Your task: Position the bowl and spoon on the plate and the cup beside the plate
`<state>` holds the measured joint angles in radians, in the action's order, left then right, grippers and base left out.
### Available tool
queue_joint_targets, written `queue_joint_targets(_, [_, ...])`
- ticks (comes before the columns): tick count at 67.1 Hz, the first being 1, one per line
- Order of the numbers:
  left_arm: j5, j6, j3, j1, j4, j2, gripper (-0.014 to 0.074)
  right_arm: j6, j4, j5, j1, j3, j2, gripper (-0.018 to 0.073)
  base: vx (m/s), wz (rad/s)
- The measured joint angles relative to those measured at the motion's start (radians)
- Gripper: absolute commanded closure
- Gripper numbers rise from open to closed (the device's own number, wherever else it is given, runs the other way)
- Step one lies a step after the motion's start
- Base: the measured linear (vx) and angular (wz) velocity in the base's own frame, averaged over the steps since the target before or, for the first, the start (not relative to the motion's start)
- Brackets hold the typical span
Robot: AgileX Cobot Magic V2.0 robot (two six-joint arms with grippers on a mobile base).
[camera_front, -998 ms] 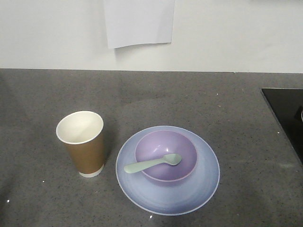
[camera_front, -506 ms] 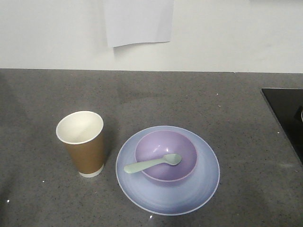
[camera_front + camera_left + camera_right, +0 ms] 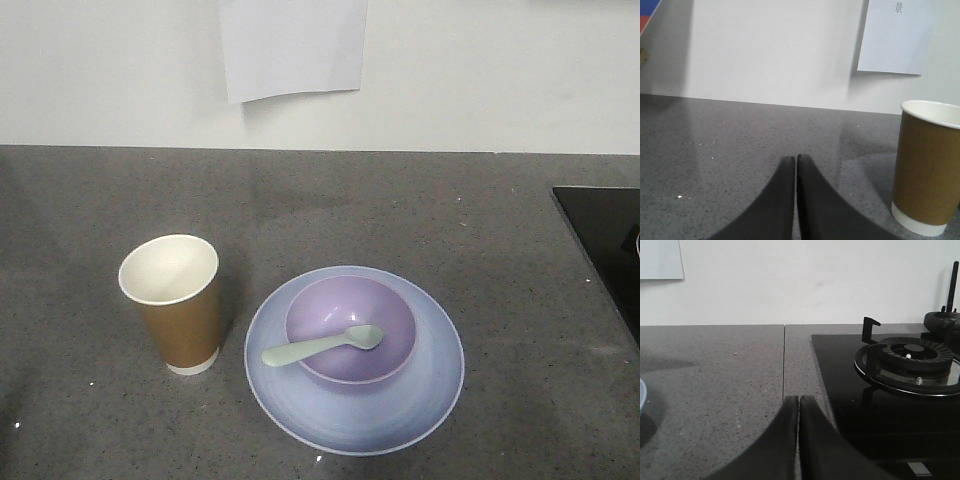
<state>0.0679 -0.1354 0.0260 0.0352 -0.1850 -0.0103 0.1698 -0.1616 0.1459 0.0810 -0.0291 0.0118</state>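
Both hands, left and right, sit closed and empty; bowl with spoon centres the plate, cup just left, so looks finished.

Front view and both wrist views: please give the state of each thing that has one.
cup: upright, empty, beside the plate
bowl: upright, on the plate
spoon: resting in the bowl, handle over the rim
plate: flat on the counter
left gripper: shut, holding nothing
right gripper: shut, holding nothing

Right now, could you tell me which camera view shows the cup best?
The exterior front-facing view: the whole cup shows, upright beside the plate. The left wrist view cuts off its right side; the right wrist view misses it.
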Motion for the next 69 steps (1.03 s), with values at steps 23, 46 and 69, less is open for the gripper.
queue_joint_targets(23, [0.0,0.0,0.0,0.0,0.0,0.0,0.0603,0.0,0.0,0.0,0.0,0.0,0.0,0.0564,0.0,0.0])
queue_joint_targets(46, [0.0,0.0,0.0,0.0,0.0,0.0,0.0603,0.0,-0.001,0.0,0.0,0.0,0.0,0.0564,0.0,0.0])
queue_joint_targets(69, [0.0,0.0,0.0,0.0,0.0,0.0,0.0603,0.0,-0.001,0.0,0.0,0.0,0.0,0.0564,0.0,0.0])
